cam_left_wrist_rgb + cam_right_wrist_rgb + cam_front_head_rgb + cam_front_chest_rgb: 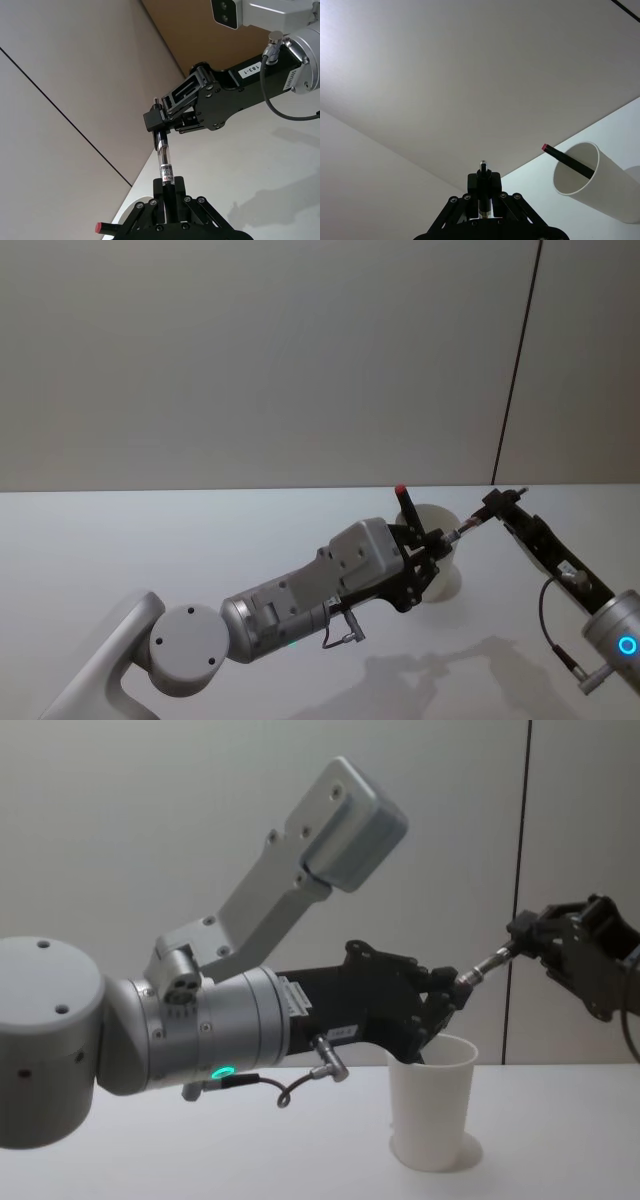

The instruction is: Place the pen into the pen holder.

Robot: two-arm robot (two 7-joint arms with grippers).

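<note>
A clear-barrelled pen [468,525] [164,155] [485,967] hangs in the air, tilted, above the table, with a gripper holding each end. My left gripper [440,538] [167,192] [450,992] is shut on its lower end, just above the pen holder's mouth. My right gripper [495,503] [160,120] [483,187] [522,935] is shut on its upper end, higher and to the right. The pen holder [448,575] [592,182] [432,1110], a white paper cup, stands upright on the table, partly hidden behind the left gripper in the head view.
A black pen with a red cap [401,490] [102,228] [566,159] leans inside the cup. The white table [150,540] runs back to a plain grey wall. The left arm's bulky forearm [200,1030] crosses the front of the table.
</note>
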